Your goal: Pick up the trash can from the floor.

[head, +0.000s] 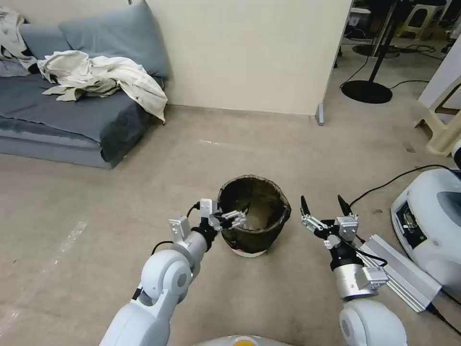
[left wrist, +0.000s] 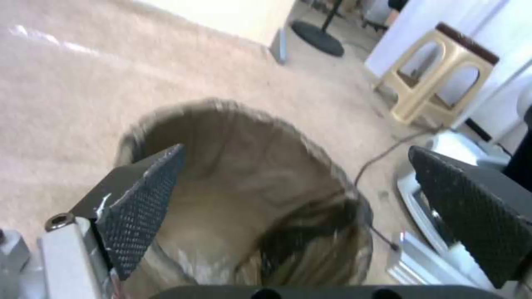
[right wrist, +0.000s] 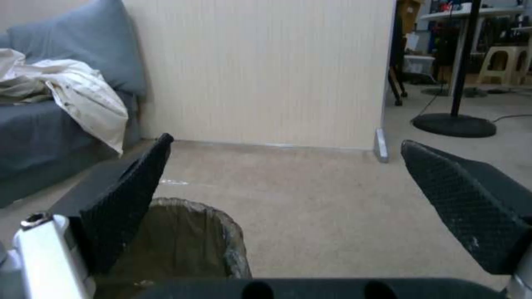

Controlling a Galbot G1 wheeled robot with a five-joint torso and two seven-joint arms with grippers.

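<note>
We see the small round white plastic trash can (head: 254,216), lined with a crinkled dark brown-black bag folded over its rim, standing upright on the smooth beige-grey floor (head: 144,192) directly in front of us, between our two arms.

Our left gripper (head: 234,218) reaches in from the can's left side, its silver fingers at the rim on that side and over the mouth. In the left wrist view its two black, textured finger pads (left wrist: 145,199) stand wide apart, so it is open and holds nothing; the can's mouth (left wrist: 244,199) lies between and just beyond them, with the bag's brown lining visible inside. Whether a finger touches the rim, we cannot tell.

Our right gripper (head: 324,211) hovers just to the right of the can, apart from it, with its two dark fingertips pointing up and away from us. Its fingers are spread as well and grasp nothing. In the right wrist view the can's bagged rim (right wrist: 222,224) sits low beside one of the pads (right wrist: 127,207), in the left part of the gap between them.

Farther back on our left, a grey-blue fabric sofa (head: 72,105) carries a crumpled cream cloth (head: 105,77). A cream partition wall (head: 249,53) stands behind the can. On our right, a ribbed silver aluminium bar (head: 401,271) lies on the floor beside a white rounded machine housing (head: 432,226).
</note>
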